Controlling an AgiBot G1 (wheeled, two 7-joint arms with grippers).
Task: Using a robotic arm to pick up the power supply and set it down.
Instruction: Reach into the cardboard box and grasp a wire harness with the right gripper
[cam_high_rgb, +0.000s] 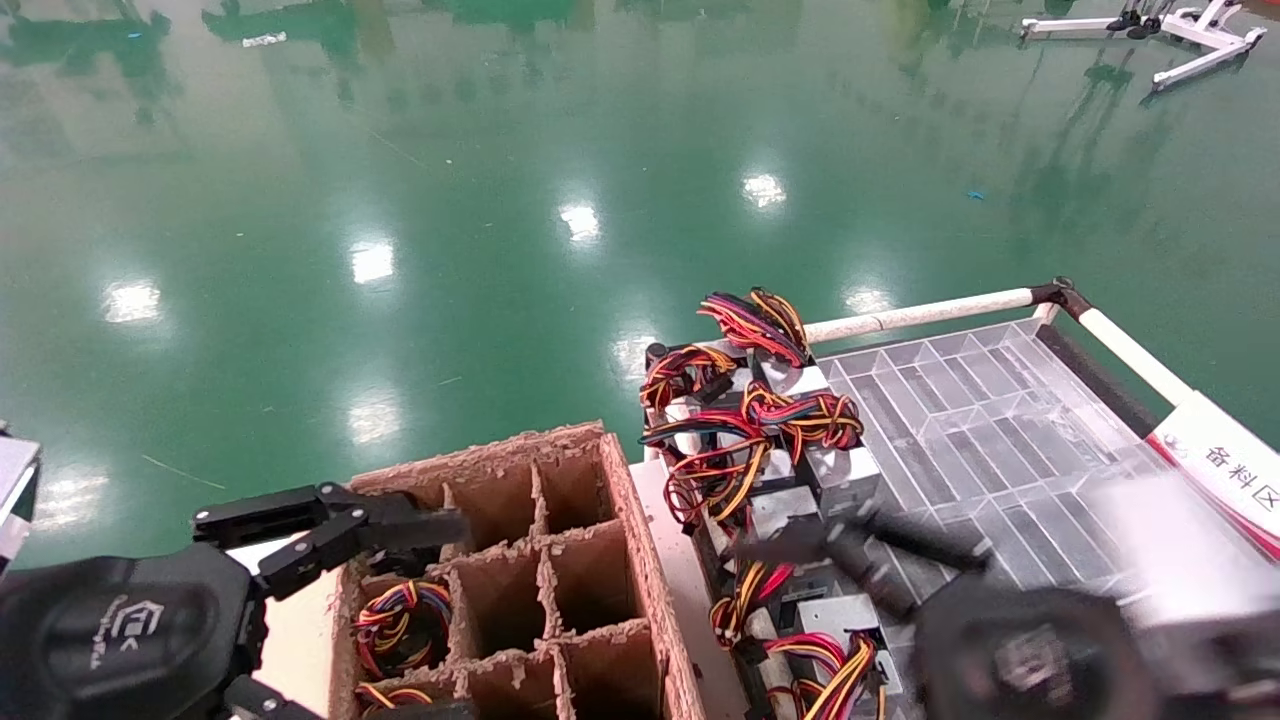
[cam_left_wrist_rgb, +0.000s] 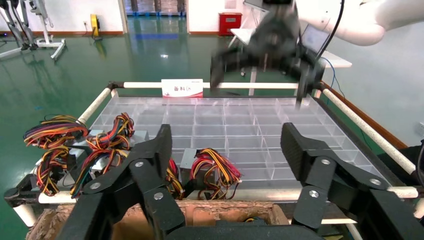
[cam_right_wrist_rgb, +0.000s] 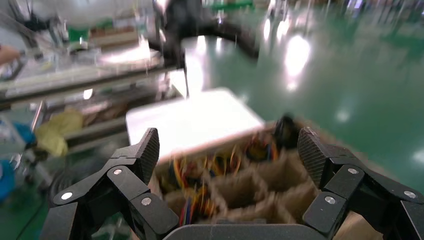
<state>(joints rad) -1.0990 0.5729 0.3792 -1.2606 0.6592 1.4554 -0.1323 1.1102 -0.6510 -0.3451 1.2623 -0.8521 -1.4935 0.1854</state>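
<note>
Several power supplies, silver boxes with red, yellow and black wire loops, stand in a row along the left edge of a clear divided tray. My right gripper hovers open just above the nearest ones, blurred, holding nothing. In the right wrist view that gripper looks across at a cardboard divider box. My left gripper stands open over the box's left side. In the left wrist view the left gripper has nothing between its fingers, and several power supplies lie beyond them.
The brown cardboard box has several cells; wire bundles fill the front-left ones. White rails frame the tray. A white sign sits at the tray's right edge. Green floor lies beyond.
</note>
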